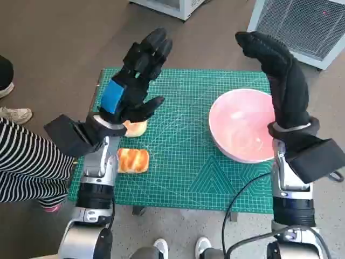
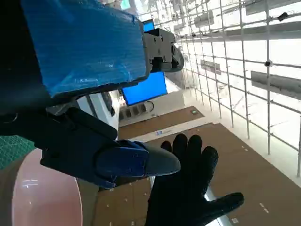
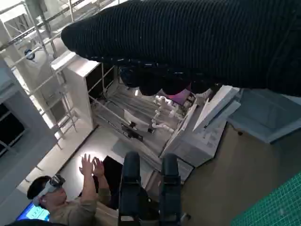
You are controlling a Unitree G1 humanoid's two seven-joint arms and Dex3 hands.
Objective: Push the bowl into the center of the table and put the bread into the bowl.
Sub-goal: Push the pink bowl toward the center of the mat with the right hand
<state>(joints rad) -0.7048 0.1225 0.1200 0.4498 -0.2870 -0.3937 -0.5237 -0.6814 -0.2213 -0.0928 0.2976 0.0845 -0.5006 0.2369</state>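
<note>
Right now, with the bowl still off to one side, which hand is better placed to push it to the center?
Probably the right hand: it is raised beside the pink bowl on the mat's right. The left hand is raised over the bread, far from the bowl.

Pale, silver-ringed forearms end in black wrist housings: the left hand (image 1: 132, 81) is black with blue tape across its back, the right hand (image 1: 283, 75) wears a black knitted glove, black cables trailing below.

Steep overhead head view; wrist views outward
</note>
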